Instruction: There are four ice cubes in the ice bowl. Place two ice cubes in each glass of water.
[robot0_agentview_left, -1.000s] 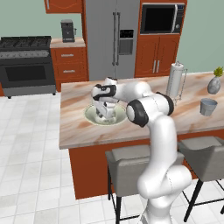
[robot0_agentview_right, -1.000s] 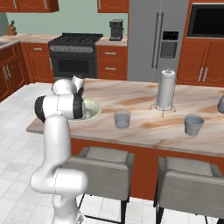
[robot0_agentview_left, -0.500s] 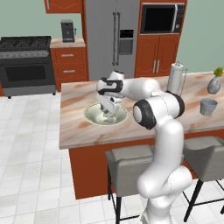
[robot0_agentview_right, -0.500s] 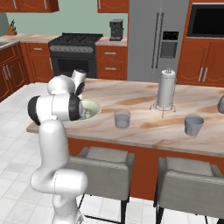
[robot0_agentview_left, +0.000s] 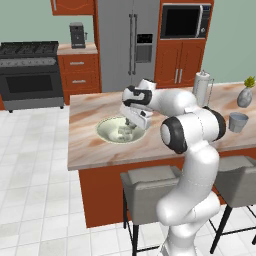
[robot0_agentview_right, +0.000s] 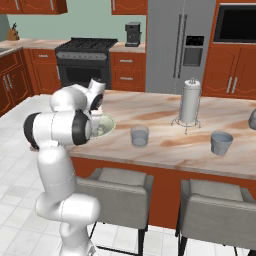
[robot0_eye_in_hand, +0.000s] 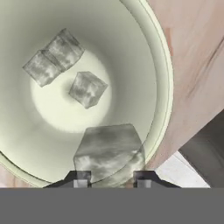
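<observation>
Ice cube, pale translucent, large in hand view (robot0_eye_in_hand: 109, 151) — clamped between dark two-finger gripper (robot0_eye_in_hand: 112, 179) tips, raised above wide cream-green ice bowl (robot0_eye_in_hand: 164, 87). Three other whitish cubes (robot0_eye_in_hand: 87, 89) lie on bowl floor — two touching, one apart. No readable writing.

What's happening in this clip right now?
The robot arm's gripper is over the ice bowl on the kitchen island, shut on one ice cube that sits between its fingertips. Three more cubes lie on the bowl's floor. The two glasses of water stand further along the counter, beside a tall white paper towel roll; whether either holds ice is not clear.
</observation>
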